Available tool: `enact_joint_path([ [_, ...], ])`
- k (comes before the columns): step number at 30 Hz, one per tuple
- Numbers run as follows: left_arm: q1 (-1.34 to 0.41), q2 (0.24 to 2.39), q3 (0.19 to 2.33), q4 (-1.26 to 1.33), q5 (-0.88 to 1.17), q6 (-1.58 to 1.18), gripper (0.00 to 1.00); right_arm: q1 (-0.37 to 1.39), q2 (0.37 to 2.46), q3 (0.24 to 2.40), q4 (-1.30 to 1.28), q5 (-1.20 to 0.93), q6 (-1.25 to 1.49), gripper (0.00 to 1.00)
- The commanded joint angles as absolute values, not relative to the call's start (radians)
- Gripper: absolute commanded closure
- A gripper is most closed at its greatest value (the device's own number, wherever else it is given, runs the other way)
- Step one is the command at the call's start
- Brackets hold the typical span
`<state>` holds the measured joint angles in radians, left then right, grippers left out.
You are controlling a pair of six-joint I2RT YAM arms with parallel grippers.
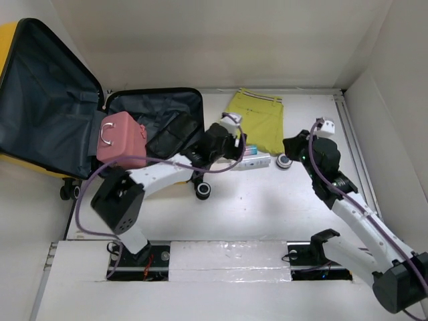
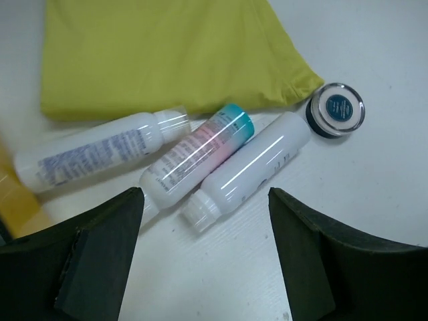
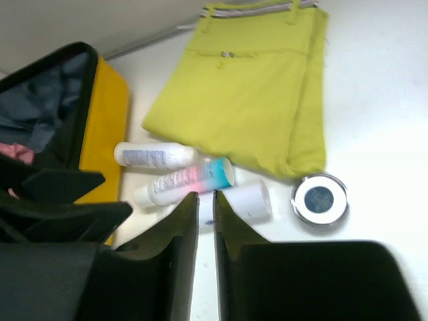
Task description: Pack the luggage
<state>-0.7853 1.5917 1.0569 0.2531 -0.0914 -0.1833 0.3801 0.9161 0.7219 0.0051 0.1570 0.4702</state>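
Here, from the overhead camera, I see the luggage (image 1: 47, 93) lying open at the far left of the white table (image 1: 267, 207). Its glossy yellow shell shows only at the edges; the dark grey lining faces up. The lid half is propped back to the left, and the other half lies flat beside it. In that flat half sit a small pink case (image 1: 122, 139) with a handle and, just to its right, a black pouch (image 1: 172, 136).

My left arm reaches across from the suitcase side. The left gripper (image 2: 204, 194) has its jaws spread wide and grips nothing. Its wrist camera looks down on three bottles lying side by side on the table: a white bottle with blue print (image 2: 93, 150), a pink and teal bottle (image 2: 197, 157), and a plain white bottle (image 2: 254, 164). They touch or nearly touch one another. A round jar with a dark lid (image 2: 336, 109) sits just beside the end of the plain bottle.

Beyond the bottles lies a folded yellow-green garment (image 2: 160, 53), flat on the table, its near edge just beside them.

My right arm comes in from the right. The right gripper (image 3: 206, 197) has its fingers drawn almost together, only a thin slit between them, with nothing caught in it. It hovers near the plain bottle and the jar.
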Motion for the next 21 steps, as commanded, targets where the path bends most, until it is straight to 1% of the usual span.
enact_joint_path([
  [1, -0.834, 1.69, 1.205, 0.262, -0.025, -0.04, 0.29, 0.331, 0.828, 0.669, 0.025, 0.1, 0.509, 0.78],
  [2, -0.834, 1.718, 1.227, 0.25, -0.025, -0.026, 0.29, 0.306, 0.828, 0.638, 0.025, 0.081, 0.509, 0.63],
  [6, -0.834, 1.825, 1.298, 0.239, 0.014, 0.03, 0.29, 0.284, 0.819, 0.595, 0.025, 0.04, 0.535, 0.45],
  [11, -0.834, 1.934, 1.364, 0.201, 0.08, 0.057, 0.31, 0.265, 0.784, 0.558, 0.014, 0.04, 0.535, 0.44],
  [21, -0.834, 2.028, 1.382, 0.19, 0.138, 0.084, 0.37, 0.235, 0.775, 0.558, 0.014, 0.018, 0.535, 0.44],
])
